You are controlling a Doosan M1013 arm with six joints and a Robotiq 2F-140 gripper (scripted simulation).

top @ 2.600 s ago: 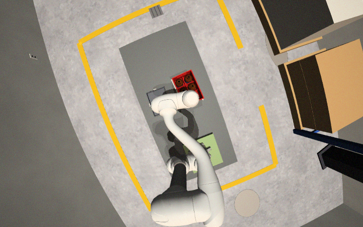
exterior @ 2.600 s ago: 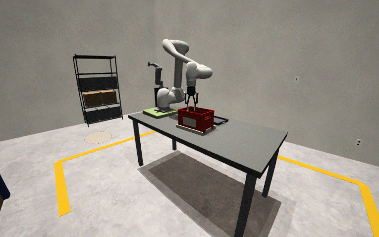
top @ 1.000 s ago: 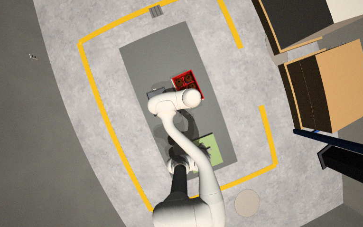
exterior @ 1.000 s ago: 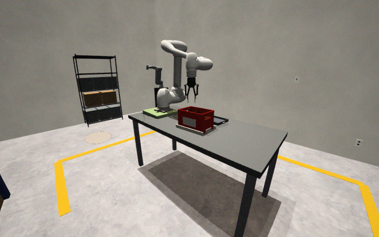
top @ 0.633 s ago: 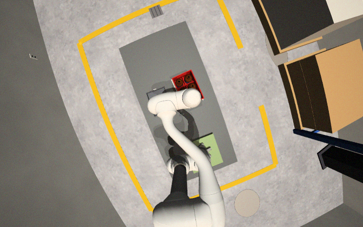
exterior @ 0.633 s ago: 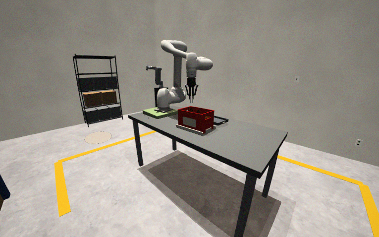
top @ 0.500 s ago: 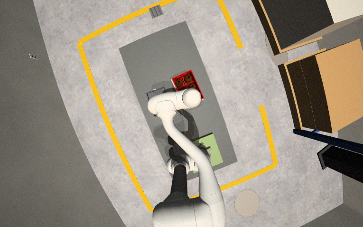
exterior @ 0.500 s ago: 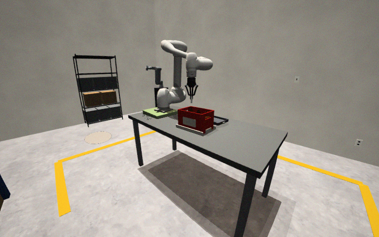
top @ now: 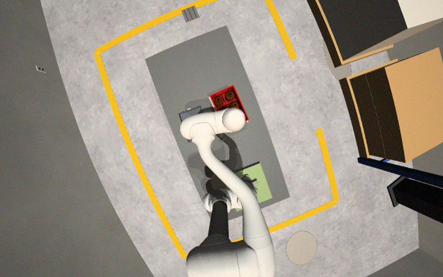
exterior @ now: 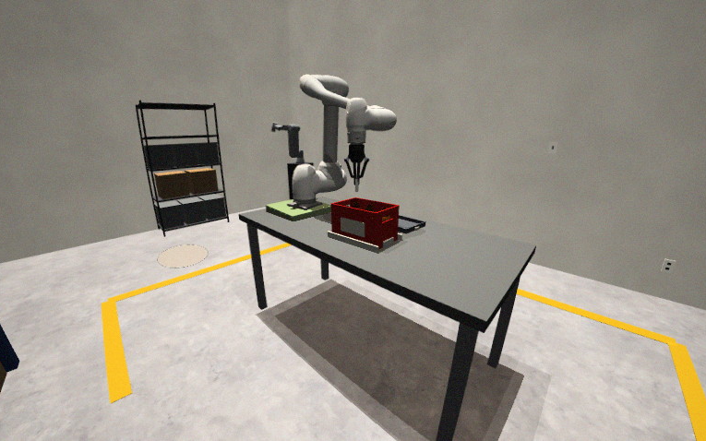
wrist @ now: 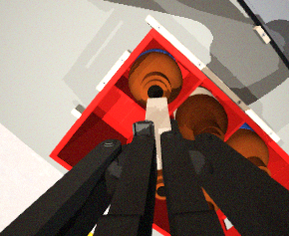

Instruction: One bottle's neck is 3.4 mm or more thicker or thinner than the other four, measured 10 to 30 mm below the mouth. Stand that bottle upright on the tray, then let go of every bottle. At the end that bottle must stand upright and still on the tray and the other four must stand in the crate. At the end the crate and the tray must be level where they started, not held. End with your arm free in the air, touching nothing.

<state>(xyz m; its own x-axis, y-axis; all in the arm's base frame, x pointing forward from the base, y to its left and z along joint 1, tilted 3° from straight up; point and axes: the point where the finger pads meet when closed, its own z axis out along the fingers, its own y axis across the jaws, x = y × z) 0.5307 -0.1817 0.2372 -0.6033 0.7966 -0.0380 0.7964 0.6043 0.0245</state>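
The red crate stands on the table with several brown bottles upright in its cells. Bottles show from above: one, another and a third partly under the arm. In the wrist view one bottle is beyond the fingertips, another is to the right, and others are partly behind the fingers. My gripper is shut and empty, above the crate, fingers pointing down. The dark tray lies beside the crate, partly hidden by the arm; no bottle shows on its visible part.
The crate's left cell in the wrist view holds no bottle. Crate walls and dividers stand around the bottles. A green base plate lies under the arm's base on the grey table. Shelving stands well away.
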